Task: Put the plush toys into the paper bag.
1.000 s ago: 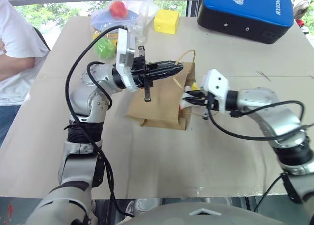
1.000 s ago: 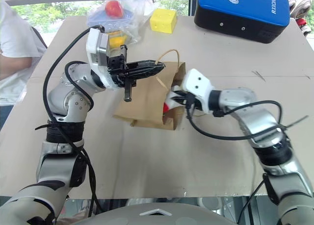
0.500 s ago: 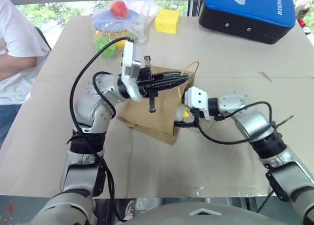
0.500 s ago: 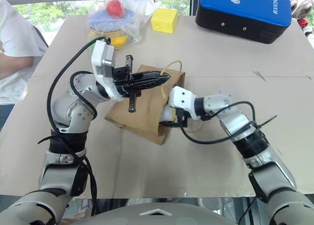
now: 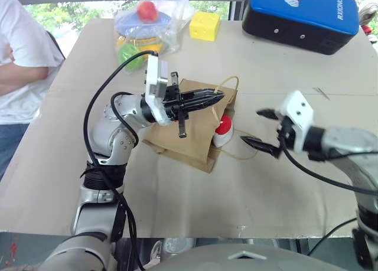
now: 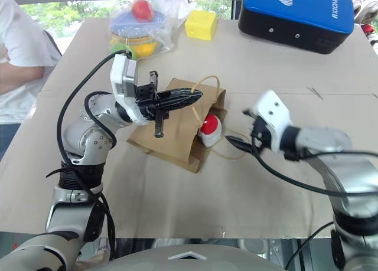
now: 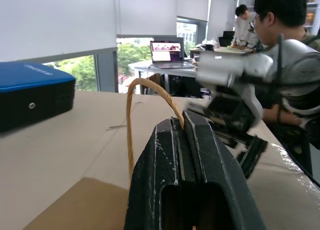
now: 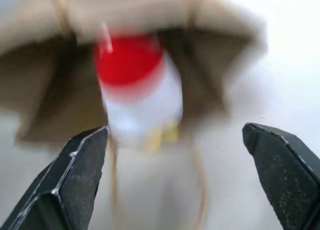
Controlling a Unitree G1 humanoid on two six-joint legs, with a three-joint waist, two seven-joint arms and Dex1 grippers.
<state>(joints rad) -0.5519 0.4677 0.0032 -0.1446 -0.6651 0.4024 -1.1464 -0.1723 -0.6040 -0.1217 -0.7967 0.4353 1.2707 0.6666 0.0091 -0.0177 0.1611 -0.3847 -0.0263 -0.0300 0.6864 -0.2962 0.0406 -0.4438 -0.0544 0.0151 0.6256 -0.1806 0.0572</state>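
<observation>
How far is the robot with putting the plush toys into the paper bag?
Partly done. The white cone toy with the red tip sits at the mouth of the paper bag, partly sticking out. The right gripper is open and apart from the toy. The left gripper is shut on the bag's cord handle, holding the bag open. Left: push the cone fully in. I cannot see the bear head toy.

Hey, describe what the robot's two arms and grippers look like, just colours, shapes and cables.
Both arms are silver-grey metal segments with rounded joints and black bands. Loose black cables loop along each. The left gripper and right gripper each have two tapered black fingers behind a boxy white wrist housing.
</observation>
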